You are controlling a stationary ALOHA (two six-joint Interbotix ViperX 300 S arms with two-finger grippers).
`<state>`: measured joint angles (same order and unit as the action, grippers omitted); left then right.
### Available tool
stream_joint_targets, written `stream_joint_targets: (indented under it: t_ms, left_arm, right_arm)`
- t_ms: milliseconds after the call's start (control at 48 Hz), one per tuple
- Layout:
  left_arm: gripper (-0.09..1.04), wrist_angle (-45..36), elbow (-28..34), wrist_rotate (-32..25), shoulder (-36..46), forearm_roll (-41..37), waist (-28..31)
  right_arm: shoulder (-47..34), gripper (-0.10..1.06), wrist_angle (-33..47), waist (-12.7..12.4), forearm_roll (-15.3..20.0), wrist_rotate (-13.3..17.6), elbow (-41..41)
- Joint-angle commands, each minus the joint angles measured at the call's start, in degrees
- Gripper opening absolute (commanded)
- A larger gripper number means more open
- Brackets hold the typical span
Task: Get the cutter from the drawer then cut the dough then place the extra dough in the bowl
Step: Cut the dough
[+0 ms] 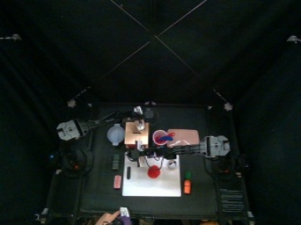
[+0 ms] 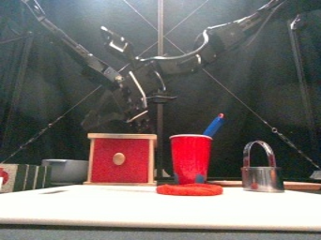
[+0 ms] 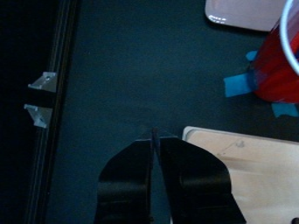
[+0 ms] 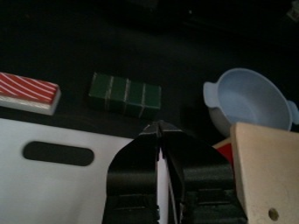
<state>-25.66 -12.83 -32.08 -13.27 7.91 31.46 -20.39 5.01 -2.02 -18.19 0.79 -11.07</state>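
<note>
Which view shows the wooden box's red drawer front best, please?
The front view: the red drawer front faces it squarely, near and large. The top view shows only the wooden box from above; the right wrist view catches one corner; the left wrist view shows none.

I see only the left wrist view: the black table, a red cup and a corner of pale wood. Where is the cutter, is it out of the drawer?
Observer: Yes, it is out. The cutter stands upright, to the right of the red cup in the front view.
Operator: And the dough?
Observer: The red dough lies flat on the white board, in front of the red cup and apart from the cutter.
Operator: Where is the bowl for the extra dough?
Observer: The blue-grey bowl sits beside the wooden box. In the right wrist view it looks empty.
</note>
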Motion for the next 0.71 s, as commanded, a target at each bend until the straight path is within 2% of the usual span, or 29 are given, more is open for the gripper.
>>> stream_joint_targets:
  t_ms: [21,167,354,479,583,708]
  left_arm:
    - [0.51,1.0,2.6,0.1,2.7,0.0,0.3]
    - [0.51,2.9,3.4,0.1,4.7,-0.2,0.5]
    - [0.52,5.9,2.0,0.2,9.7,0.7,2.1]
    - [0.52,10.3,-2.1,0.2,12.8,2.8,1.9]
    - [0.52,16.2,-6.5,0.2,15.0,6.3,-1.6]
    - [0.52,27.2,-13.1,0.1,17.5,12.3,-6.7]
  right_arm:
    - [6.0,0.27,0.3,1.3,-0.1,0.0,-0.8]
    - [11.6,0.27,0.3,2.5,0.3,0.2,-5.6]
    - [22.9,0.27,-1.0,3.4,1.2,0.3,-17.2]
    - [30.1,0.27,-5.2,3.3,2.5,0.3,-25.8]
    - [34.6,0.28,-9.3,3.2,4.7,0.3,-31.2]
    - [39.4,0.29,-14.0,3.4,6.8,-0.4,-34.5]
